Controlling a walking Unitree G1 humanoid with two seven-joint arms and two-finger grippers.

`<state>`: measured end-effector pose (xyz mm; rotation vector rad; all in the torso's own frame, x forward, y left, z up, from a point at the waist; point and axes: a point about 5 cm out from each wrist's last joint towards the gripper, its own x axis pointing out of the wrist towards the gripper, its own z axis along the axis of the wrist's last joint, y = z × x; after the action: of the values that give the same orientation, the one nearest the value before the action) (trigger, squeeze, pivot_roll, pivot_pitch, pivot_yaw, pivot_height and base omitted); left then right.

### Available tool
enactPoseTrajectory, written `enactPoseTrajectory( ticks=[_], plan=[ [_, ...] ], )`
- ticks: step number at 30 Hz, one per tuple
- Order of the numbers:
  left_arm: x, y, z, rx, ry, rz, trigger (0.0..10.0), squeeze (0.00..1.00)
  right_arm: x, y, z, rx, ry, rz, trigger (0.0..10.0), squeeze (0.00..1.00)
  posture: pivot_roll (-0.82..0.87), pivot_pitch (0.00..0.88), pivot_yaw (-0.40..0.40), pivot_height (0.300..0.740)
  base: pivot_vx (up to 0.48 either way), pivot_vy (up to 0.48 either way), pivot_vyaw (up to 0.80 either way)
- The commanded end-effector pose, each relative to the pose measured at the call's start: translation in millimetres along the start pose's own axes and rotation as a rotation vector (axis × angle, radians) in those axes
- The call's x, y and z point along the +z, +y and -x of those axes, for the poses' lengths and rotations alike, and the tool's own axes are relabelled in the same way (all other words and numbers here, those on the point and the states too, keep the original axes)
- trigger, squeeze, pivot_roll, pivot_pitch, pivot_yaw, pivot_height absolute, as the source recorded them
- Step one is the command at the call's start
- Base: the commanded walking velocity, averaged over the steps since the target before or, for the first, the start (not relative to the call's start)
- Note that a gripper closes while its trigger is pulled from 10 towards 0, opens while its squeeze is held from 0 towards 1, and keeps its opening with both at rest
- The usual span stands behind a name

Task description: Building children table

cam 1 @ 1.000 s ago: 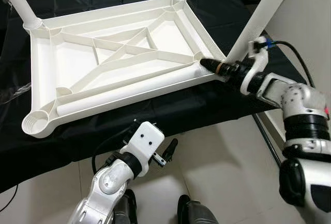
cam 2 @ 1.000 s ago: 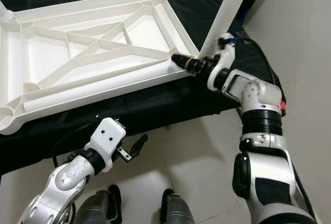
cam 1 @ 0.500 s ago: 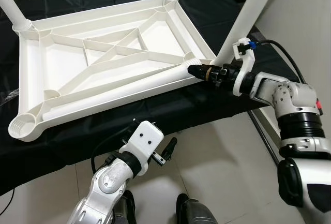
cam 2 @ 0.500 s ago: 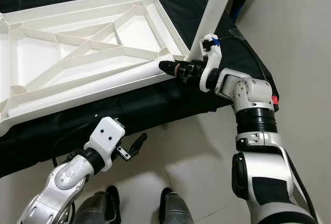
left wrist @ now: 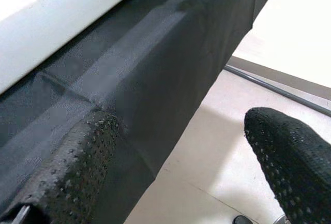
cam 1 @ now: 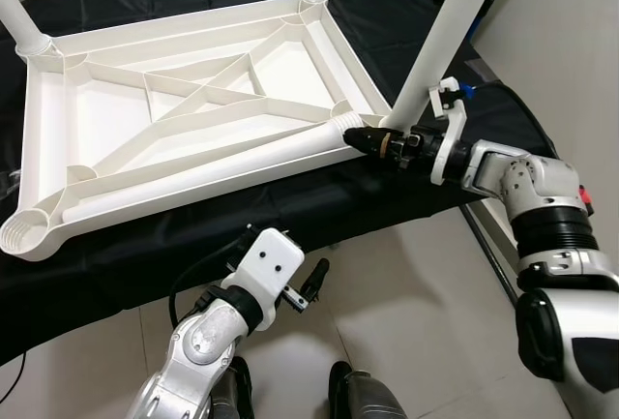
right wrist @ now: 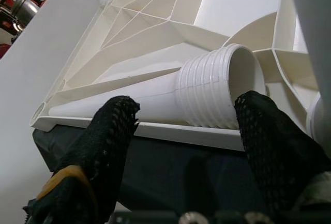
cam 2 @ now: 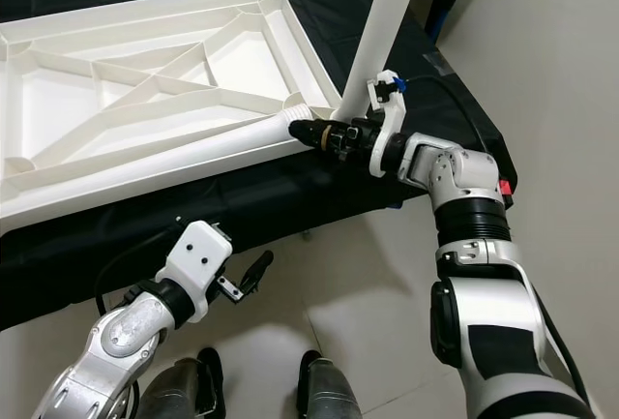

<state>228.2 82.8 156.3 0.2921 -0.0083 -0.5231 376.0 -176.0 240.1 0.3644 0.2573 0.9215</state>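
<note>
Threaded end of loose leg (right wrist: 217, 87) between right end effector (right wrist: 186, 125) fingers.

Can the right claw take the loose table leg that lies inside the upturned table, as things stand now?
Probably yes. The right claw is open with its fingers either side of the loose leg's threaded end, and nothing stands between them.

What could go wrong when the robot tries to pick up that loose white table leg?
The right gripper is open around the loose leg's threaded end, a ridged, tapered spot where the fingers might slip. The leg lies inside the upside-down tabletop, so lifting it could bump the screwed-in leg close by.
</note>
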Motion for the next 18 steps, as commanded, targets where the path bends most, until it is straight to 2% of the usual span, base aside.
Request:
enactPoseTrajectory(
  ticks=[1, 6, 12, 18],
  plan=[
    [-2.1, -0.9, 3.1, 0.002, 0.016, 0.0, 10.0, 0.0, 3.9, 10.8, -8.7, 0.091, -0.014, -0.003, 10.0, 0.0, 0.12, 0.32, -0.086, 0.74, 0.0, 0.0, 0.0],
    [-2.6, 0.3, 2.4, 0.007, 0.017, -0.001, 10.0, 0.0, 16.9, 20.6, -13.2, 0.151, -0.065, 0.028, 10.0, 0.0, 0.11, 0.32, -0.086, 0.74, 0.0, 0.0, 0.0],
    [-2.6, 0.1, 1.7, 0.007, 0.016, -0.002, 10.0, 0.0, 18.3, 21.0, -14.6, 0.149, -0.066, 0.034, 10.0, 0.0, 0.11, 0.319, -0.089, 0.74, 0.0, 0.0, 0.0],
    [-2.3, 0.7, 1.5, 0.015, 0.015, -0.001, 10.0, 0.0, 19.7, 28.3, -16.6, 0.207, -0.056, 0.044, 10.0, 0.0, 0.11, 0.318, -0.091, 0.74, 0.0, 0.0, 0.0]
  ],
)
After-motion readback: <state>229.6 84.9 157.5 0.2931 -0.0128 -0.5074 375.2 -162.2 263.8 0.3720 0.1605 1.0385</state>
